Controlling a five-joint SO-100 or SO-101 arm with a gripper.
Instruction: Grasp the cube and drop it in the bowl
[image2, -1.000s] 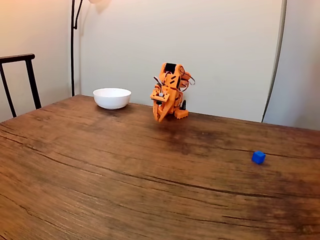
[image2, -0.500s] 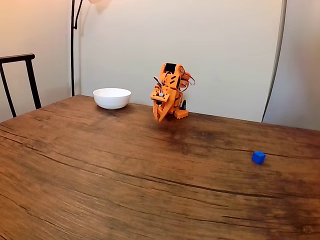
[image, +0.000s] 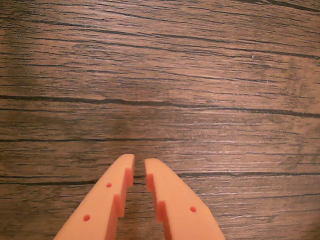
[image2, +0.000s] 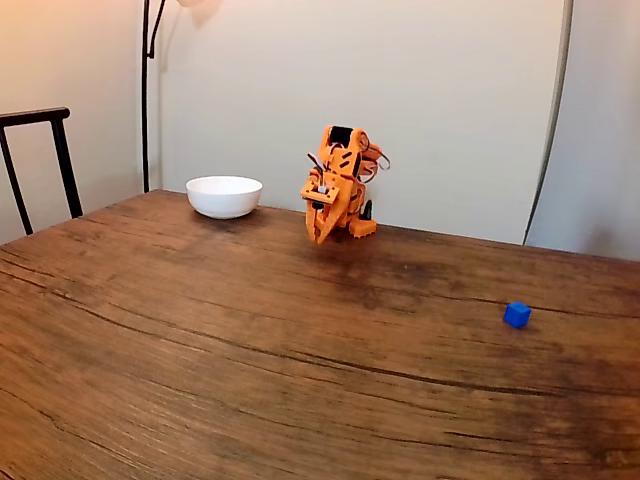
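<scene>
Cube (image2: 517, 315) well apart from bowl (image2: 224, 196)

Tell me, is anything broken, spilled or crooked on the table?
Nothing stands out. The white bowl sits upright near the table's far edge, the blue cube rests flat off to the right in the fixed view, and the orange pincer hangs nearly closed and empty over bare wood.

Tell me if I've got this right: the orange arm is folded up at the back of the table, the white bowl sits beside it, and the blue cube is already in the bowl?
Not quite. In the fixed view the cube lies on the bare table, far to the right of the bowl. The rest holds: the arm is folded at the back, beside the bowl.
</scene>
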